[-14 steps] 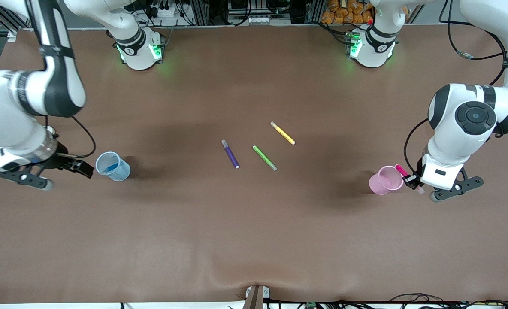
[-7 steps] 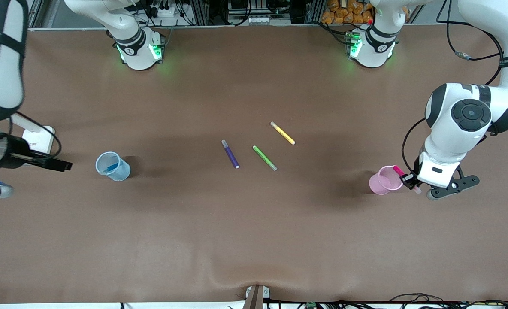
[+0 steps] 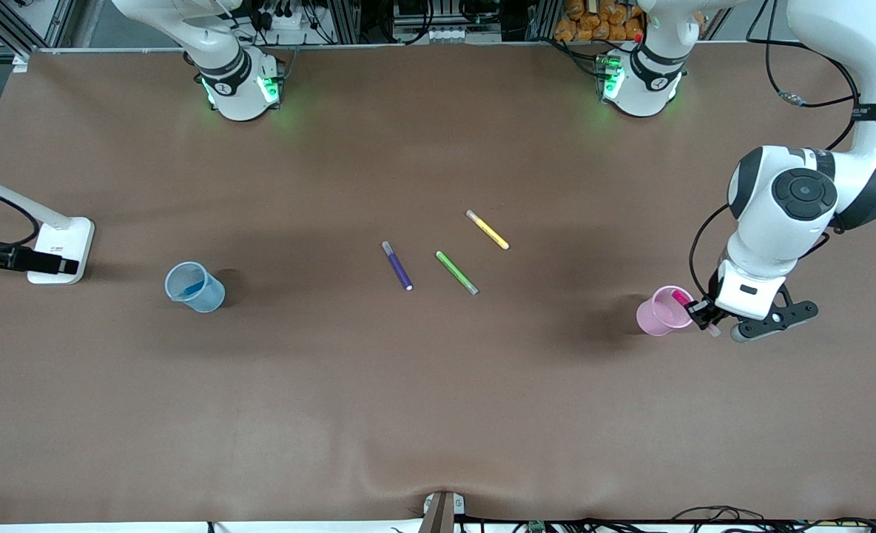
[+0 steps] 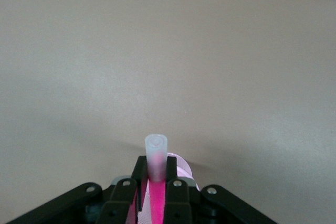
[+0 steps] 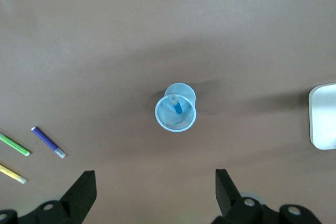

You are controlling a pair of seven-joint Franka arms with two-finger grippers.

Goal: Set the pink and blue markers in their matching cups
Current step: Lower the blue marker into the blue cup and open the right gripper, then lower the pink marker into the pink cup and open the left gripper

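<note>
The pale pink cup (image 3: pixel 658 312) stands toward the left arm's end of the table. My left gripper (image 3: pixel 704 314) is shut on the pink marker (image 3: pixel 680 297), which is tilted with its pink end over the cup's rim. In the left wrist view the marker's pale grey end (image 4: pixel 156 153) sticks out between the fingers (image 4: pixel 172 174), with the cup (image 4: pixel 185 169) just past them. The blue cup (image 3: pixel 194 287) stands toward the right arm's end with the blue marker (image 5: pixel 178 105) inside it. My right gripper (image 5: pixel 155 195) hangs open and empty high over the table beside the blue cup (image 5: pixel 176 114).
A purple pen (image 3: pixel 396 265), a green pen (image 3: pixel 456 272) and a yellow pen (image 3: pixel 487 229) lie loose mid-table. A white block (image 3: pixel 61 250) sits near the table's edge at the right arm's end.
The right arm has lifted and drawn away from the blue cup, mostly leaving the front view. The left gripper has shifted slightly toward the pink cup with the pink marker.
</note>
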